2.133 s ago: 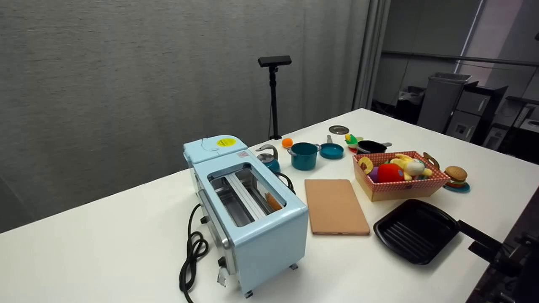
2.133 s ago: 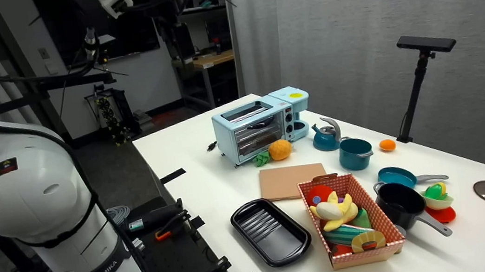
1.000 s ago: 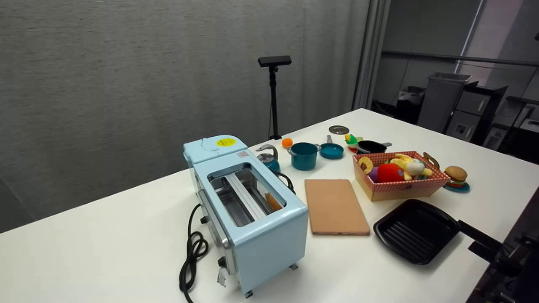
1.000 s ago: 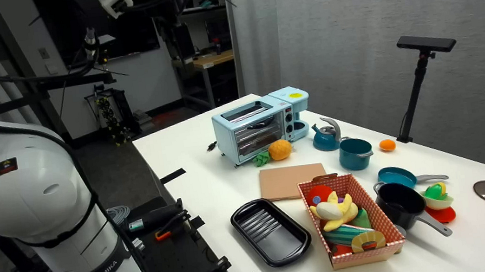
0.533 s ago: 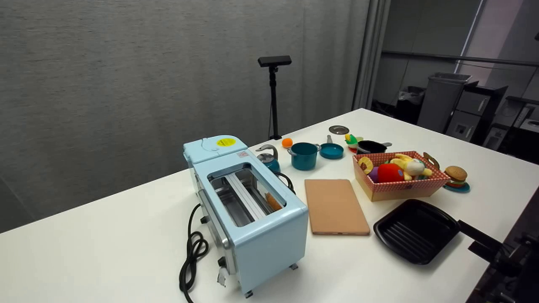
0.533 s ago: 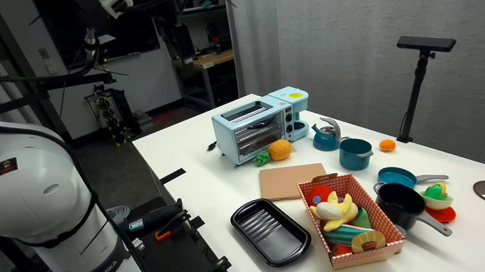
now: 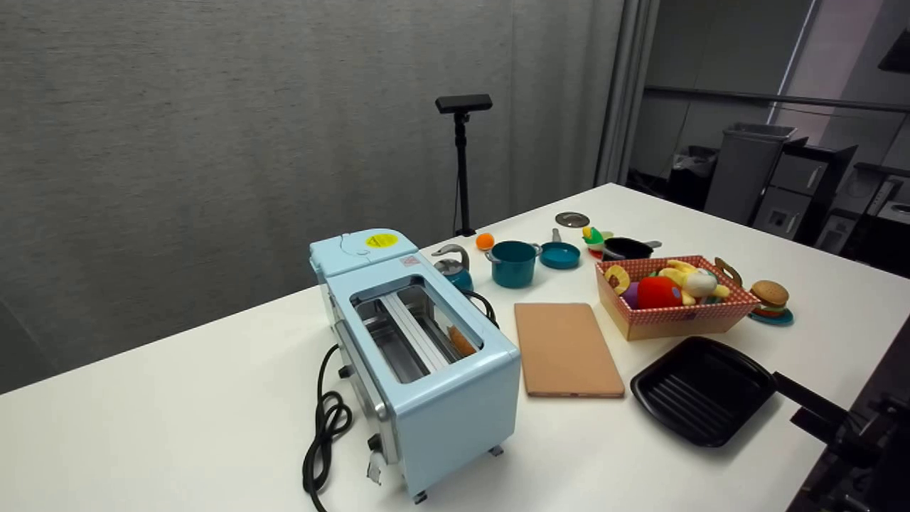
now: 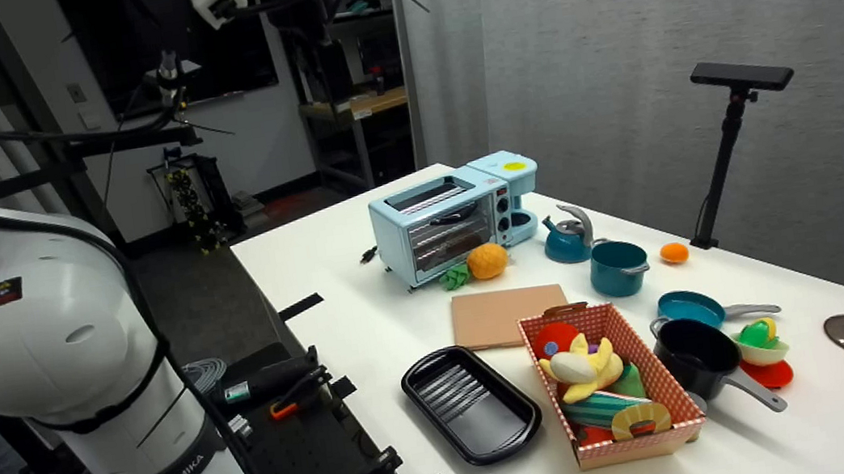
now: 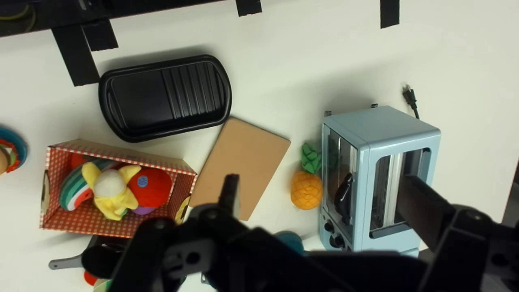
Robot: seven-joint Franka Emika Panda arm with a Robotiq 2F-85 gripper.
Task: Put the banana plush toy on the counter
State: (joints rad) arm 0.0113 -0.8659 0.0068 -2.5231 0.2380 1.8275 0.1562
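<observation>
The banana plush toy, yellow with a pale top, lies among other toys in the red-checked basket. It shows in both exterior views (image 7: 687, 279) (image 8: 582, 371) and at the left of the wrist view (image 9: 111, 194). The counter is the large white tabletop (image 7: 213, 419), also seen in an exterior view (image 8: 830, 428) and the wrist view (image 9: 275, 81). My gripper (image 9: 325, 190) is open and empty in the wrist view, its fingers wide apart above the toaster side of the counter. The basket is well to the left of the fingers.
The basket (image 8: 637, 449) stands beside a black grill pan (image 8: 470, 406) and a brown board (image 8: 506, 316). A blue toaster (image 9: 377, 125) has a pineapple plush (image 9: 307, 190) against its front. A teal pot (image 7: 513, 264), kettle, pans and a burger toy (image 7: 770, 295) stand around.
The arm has shifted slightly to the right in an exterior view; a dark part has come in at the top right edge of an exterior view. The toys and basket have not moved.
</observation>
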